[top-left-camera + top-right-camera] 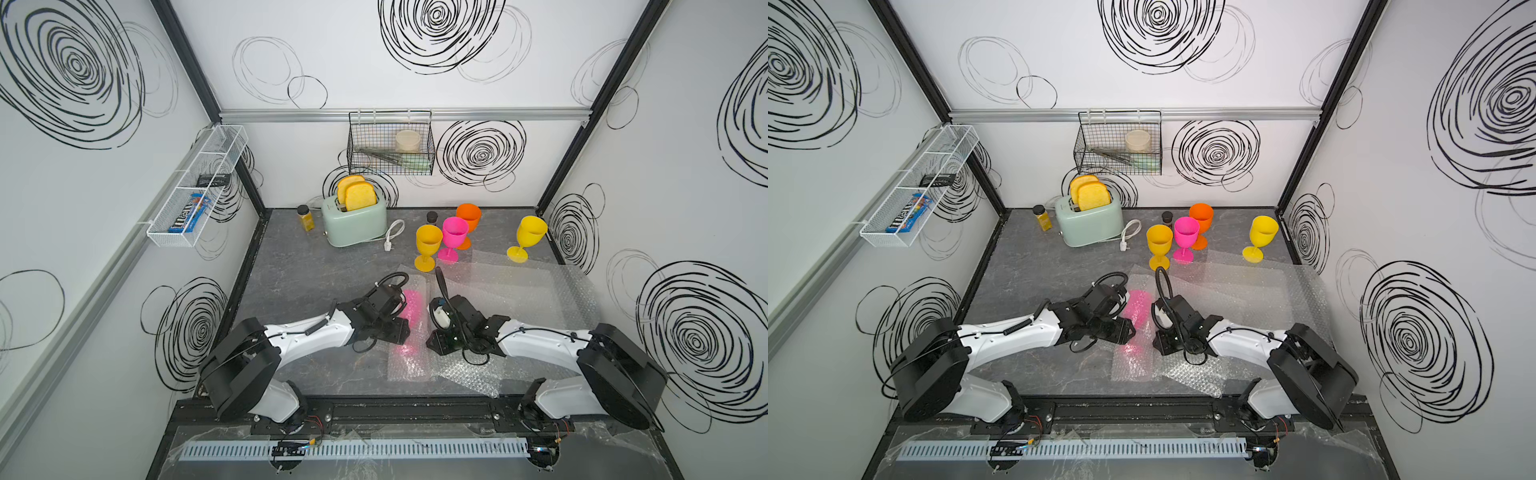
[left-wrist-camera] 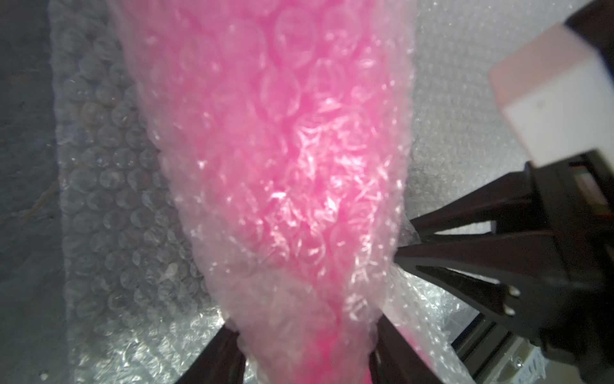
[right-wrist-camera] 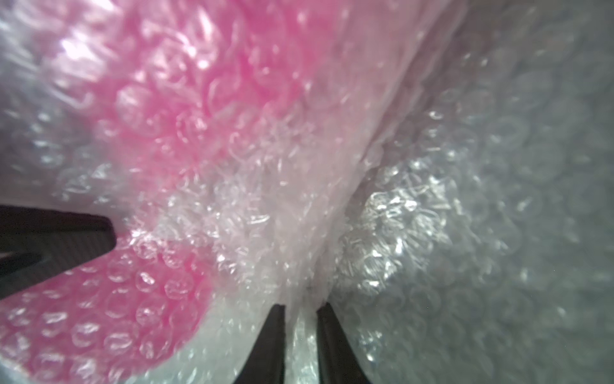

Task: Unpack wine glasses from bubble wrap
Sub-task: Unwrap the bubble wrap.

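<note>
Right gripper (image 3: 301,311) is clenched on a thin fold of the bubble wrap (image 3: 265,216), on the side of the roll that faces it. Inside this roll lies the last pink wine glass (image 2: 265,99), seen only as a pink form through the bubbles. It lies flat on the desk (image 1: 299,270), directly between the two grippers. Its long axis points toward the back wall, so it crosses the line that joins the grippers.

Left gripper (image 2: 305,332) stands at the narrow part of the roll with one finger on each side, both against the wrap (whether they press firmly or only touch, I cannot tell).

I judge that the coming move depends on this: the pinched fold is on the right gripper's side, so a pull away from the roll, across its axis, should open it, while the left arm stops the glass from rolling along.

On the outer side of the right gripper, flat loose sheets (image 1: 519,291) cover the desk. Beyond both grippers the other pink glass (image 1: 454,232) stands bare among three more.
</note>
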Robot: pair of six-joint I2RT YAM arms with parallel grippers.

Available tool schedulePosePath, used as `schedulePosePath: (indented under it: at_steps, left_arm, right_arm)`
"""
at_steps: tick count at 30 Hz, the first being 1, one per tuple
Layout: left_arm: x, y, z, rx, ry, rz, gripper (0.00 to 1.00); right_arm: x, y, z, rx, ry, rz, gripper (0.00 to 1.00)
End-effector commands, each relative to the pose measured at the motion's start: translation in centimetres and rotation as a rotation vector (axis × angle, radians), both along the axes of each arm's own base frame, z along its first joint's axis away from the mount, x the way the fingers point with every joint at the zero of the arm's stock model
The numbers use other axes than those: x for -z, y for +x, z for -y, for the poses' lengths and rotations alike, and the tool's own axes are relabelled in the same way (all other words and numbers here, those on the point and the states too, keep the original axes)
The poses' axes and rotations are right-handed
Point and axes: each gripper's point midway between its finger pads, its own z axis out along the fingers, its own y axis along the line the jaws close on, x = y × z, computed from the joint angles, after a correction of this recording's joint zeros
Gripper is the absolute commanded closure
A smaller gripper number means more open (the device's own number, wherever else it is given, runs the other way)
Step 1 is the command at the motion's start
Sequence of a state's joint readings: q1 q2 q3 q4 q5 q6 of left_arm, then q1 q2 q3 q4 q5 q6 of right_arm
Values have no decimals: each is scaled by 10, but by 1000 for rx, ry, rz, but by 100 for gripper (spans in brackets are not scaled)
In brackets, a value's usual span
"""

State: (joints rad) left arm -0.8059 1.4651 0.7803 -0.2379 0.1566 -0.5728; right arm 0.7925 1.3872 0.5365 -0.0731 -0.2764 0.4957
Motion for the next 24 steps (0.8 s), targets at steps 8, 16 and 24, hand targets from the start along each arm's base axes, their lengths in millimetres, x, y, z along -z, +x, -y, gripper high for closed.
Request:
schedulePosePath:
  at_steps: [8,16,24]
  left_arm:
    - [-32,4,6,17,-88,23,27]
    - [-16,4,-3,38,-43,-16,18]
    - [-45,26,-29,-35,-136,11,13]
  right_arm:
    - [-47,15,-24,-45,13,100,91]
    - [-69,13,-38,-87,50,126,93]
    - [-89,15,-37,-101,35,163,93]
